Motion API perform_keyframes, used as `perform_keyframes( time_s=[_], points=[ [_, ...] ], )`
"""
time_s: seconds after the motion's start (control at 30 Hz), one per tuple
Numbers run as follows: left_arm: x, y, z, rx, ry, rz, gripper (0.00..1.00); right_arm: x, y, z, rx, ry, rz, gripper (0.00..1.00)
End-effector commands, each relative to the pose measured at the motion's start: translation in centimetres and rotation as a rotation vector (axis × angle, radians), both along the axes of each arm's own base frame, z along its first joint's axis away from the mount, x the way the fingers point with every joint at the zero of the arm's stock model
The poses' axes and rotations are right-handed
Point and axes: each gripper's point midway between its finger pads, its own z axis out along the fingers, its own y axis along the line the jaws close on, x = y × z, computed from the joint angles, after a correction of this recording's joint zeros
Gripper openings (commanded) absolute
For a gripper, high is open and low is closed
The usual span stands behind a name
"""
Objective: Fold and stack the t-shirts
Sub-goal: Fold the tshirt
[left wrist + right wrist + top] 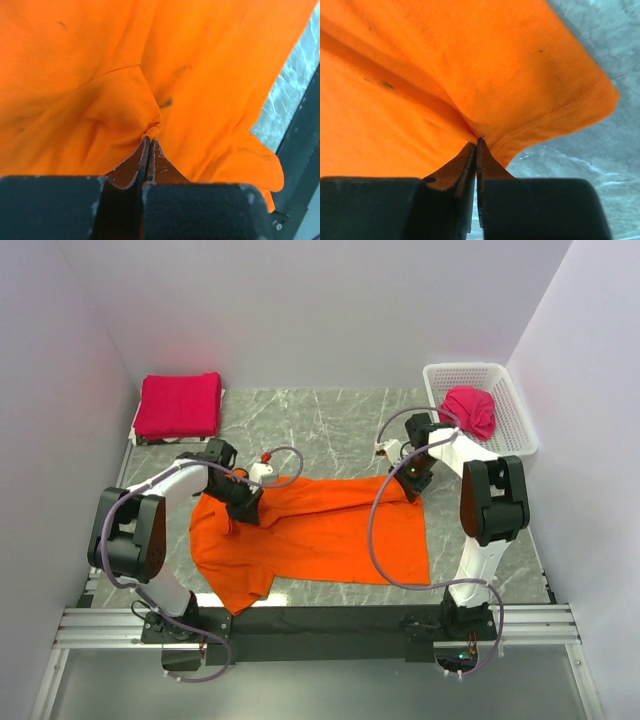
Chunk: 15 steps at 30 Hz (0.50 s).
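Note:
A bright orange t-shirt [320, 530] lies spread across the marble table, its far edge partly turned over. My left gripper [243, 502] is shut on a pinch of the orange cloth [152, 131] near the shirt's left part. My right gripper [412, 480] is shut on the shirt's far right corner by its stitched hem [485, 134]. A folded crimson-pink t-shirt [180, 405] rests at the back left. Another crimson-pink t-shirt [470, 410] lies crumpled in the white basket [510, 410].
The white lattice basket stands at the back right against the wall. White walls close in the table on three sides. The black rail [320, 620] with the arm bases runs along the near edge. Bare marble [320, 430] shows between the folded shirt and the basket.

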Motion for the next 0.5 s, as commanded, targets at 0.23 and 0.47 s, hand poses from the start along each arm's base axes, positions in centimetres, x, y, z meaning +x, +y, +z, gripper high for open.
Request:
perform_keyframes(
  time_s=[0.23,0.47],
  points=[
    [-2.4,-0.5,-0.8,0.038,-0.051,-0.074,0.05,-0.7,-0.7,2.3,-0.026,-0.081,0.102,0.28],
    [-2.1,0.3,-1.1,0.087,-0.079,-0.069,0.20,-3.9,0.4,4.4,0.081,0.055,0.192,0.29]
  ],
)
